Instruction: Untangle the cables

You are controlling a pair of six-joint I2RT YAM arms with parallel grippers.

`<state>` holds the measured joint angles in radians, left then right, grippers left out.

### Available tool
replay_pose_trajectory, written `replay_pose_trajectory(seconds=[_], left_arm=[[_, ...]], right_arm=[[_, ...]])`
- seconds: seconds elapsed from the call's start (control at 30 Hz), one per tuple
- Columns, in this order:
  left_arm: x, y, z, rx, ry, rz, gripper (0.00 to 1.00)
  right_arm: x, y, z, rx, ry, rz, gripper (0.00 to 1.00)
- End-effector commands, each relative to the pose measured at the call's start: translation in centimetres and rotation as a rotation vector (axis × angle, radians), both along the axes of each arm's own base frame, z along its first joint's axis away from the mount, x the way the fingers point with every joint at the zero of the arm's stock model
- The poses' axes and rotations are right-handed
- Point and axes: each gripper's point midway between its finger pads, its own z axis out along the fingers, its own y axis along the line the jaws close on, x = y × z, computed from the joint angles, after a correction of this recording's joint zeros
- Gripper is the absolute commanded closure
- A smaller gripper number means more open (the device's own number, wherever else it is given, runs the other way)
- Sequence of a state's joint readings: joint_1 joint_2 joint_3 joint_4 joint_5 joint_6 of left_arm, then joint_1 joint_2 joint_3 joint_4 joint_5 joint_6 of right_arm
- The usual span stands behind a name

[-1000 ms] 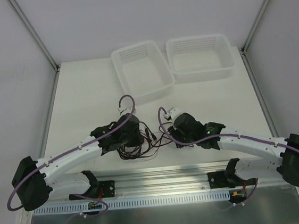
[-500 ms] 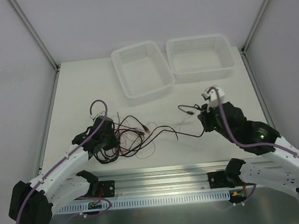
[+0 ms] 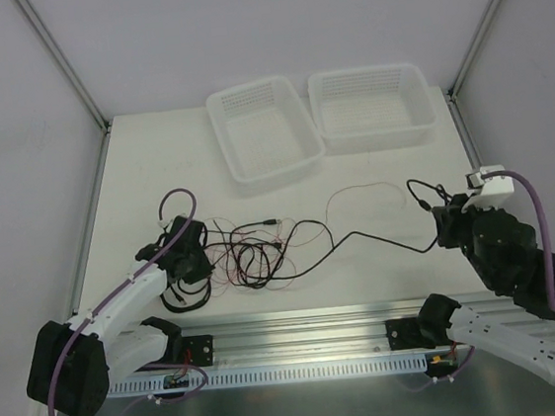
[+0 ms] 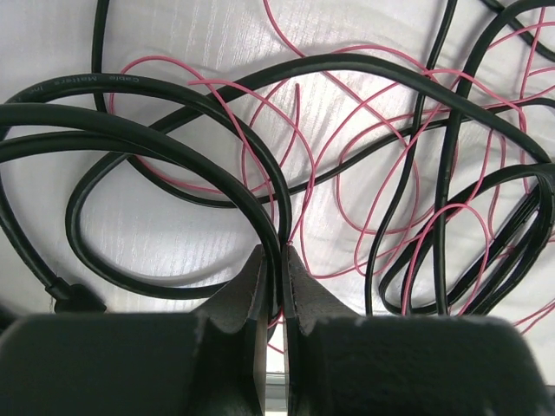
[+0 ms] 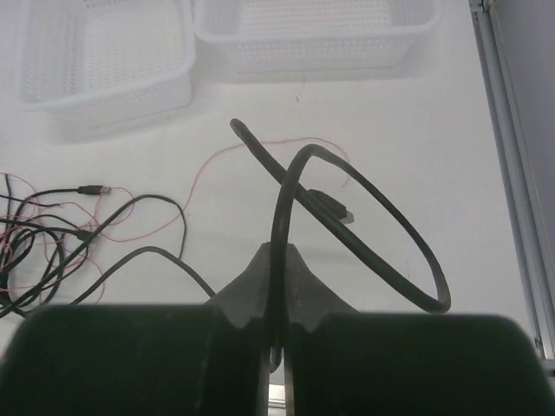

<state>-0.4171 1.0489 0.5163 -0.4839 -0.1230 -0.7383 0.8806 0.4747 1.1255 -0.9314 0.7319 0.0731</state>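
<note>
Left arm extended low over table (image 3: 155, 171), left gripper (image 4: 276, 260) jaws pinched on cables (image 3: 263, 257) tangled beside it, right arm folded at right, right gripper (image 5: 276, 260) jaws clamping one black strand.

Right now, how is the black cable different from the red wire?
The black cable is thick; the red wire is far thinner. The black cable stretches across the table to the right gripper, which pinches it, while the red wire mostly lies looped near the left gripper. Both are tangled together there.
</note>
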Motion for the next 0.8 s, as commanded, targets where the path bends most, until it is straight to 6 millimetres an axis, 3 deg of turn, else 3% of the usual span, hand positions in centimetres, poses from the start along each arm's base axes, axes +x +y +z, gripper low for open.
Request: replay_pose_trajectory(seconds=[0.0,0.03,0.13,0.17,0.27,0.4,0.47,0.6,0.63,0.77], left_arm=[[0.6,0.0,0.8,0.006,-0.014,-0.021,1.0],[0.7,-0.2,1.1,-0.005,-0.021,-0.03,1.0],[0.8,-1.4,2.1,-0.064,-0.032,-0.073,0.98],[0.9,-1.8,2.4,-0.082,-0.036,-0.081,0.97],[0.9,-3.1,3.4,-0.151,-0.041,-0.11,0.92],[0.8,-4.4,4.4,-0.212,-0.049,-0.167,0.79],[0.7,-4.9,4.8,-0.238,-0.051,-0.182,0.72],[0.5,-5.6,6.0,-0.285,-0.081,-0.205,0.34],[0.5,-5.7,6.2,-0.293,-0.087,-0.208,0.28],[-0.1,-5.9,6.0,-0.316,-0.076,-0.205,0.23]], right_arm=[[0.5,-0.6,-3.5,-0.072,0.096,-0.095,0.99],[0.6,-0.3,-5.4,-0.105,0.139,-0.105,0.99],[0.8,1.5,-8.8,-0.143,0.256,-0.077,0.7],[0.6,2.4,-10.1,-0.153,0.305,-0.045,0.53],[0.4,4.8,-11.7,-0.194,0.401,0.061,0.37],[0.5,10.4,-11.2,-0.203,0.411,0.347,0.31],[-0.7,13.8,-11.2,-0.202,0.418,0.548,0.29],[-2.4,19.8,-12.1,-0.196,0.438,0.81,0.28],[-3.1,21.1,-13.3,-0.23,0.471,0.86,0.28],[-5.6,25.6,-15.5,-0.265,0.488,1.05,0.28]])
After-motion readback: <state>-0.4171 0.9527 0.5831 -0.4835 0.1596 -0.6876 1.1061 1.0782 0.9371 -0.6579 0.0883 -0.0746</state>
